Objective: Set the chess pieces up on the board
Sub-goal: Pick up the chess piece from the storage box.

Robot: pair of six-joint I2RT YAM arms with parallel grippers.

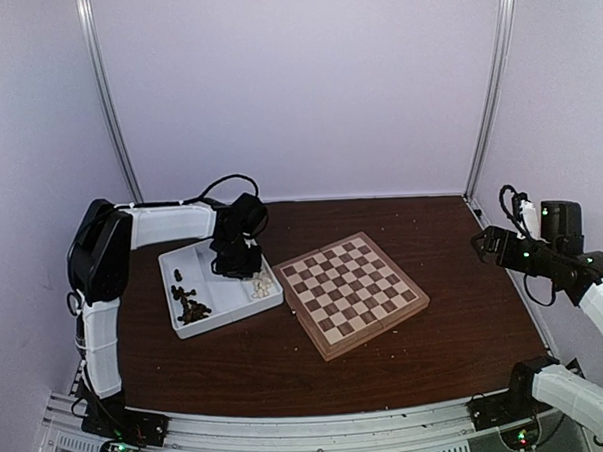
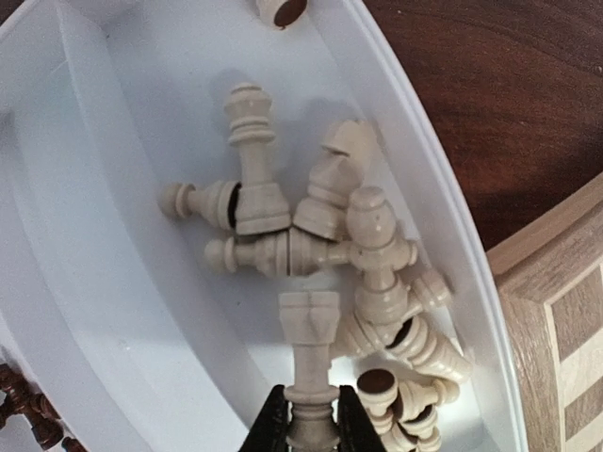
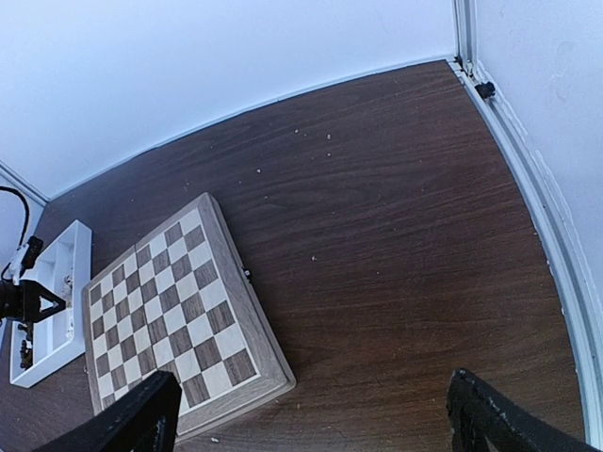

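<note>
- State, left hand (image 2: 311, 426): narrow, one finger on either side of the lower stem of a flared-top cream piece (image 2: 311, 325) that lies in the white tray (image 2: 104, 282). Contact seems made on both sides, but the fingertips run off the frame's bottom edge.
- State, right hand (image 3: 313, 381): wide and holding nothing. It is up over the right side of the bench (image 1: 432, 240), well apart from the work.
- Location of chess pieces: the cream pile (image 2: 367, 245) lies tumbled in the tray compartment nearest the board (image 1: 349, 292). The dark pieces (image 1: 192, 309) are heaped in the far compartment. None stands on the board.
- Handling, judged: small turned pieces, light and stiff. They are smooth and round, so apt to roll or twist in a two-finger pinch.
- Best hold, judged: across the waist just above the base collar, where the profile narrows and fingers can seat.
- The gripped piece lies on its side, so it needs turning upright before it is set down.
- Risk: neighbours lie just beside its base, one close to the right finger. A lift may drag one along.
- Edges: the tray's curved wall rises just right of the pile, and the board's raised light border stands just beside the tray.
- Path: lift straight up first, then cross both edges toward the squares.
- Room: open above the tray, tight sideways within the compartment.
</note>
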